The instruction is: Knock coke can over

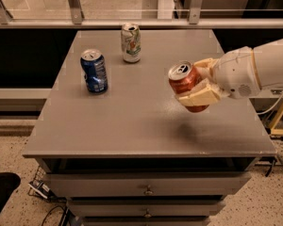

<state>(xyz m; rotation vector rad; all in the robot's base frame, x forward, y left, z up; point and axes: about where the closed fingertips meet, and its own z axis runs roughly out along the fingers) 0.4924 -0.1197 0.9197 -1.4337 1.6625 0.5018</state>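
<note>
I see gripper at right centre, fingers clamped around coke can | can tilted, top leaning left, over table | blue can, white-and-green can upright, upper left

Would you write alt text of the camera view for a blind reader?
The gripper, entering from the right, holds the coke can tilted above the grey table. A blue can and a white-and-green can stand upright farther back.
</note>
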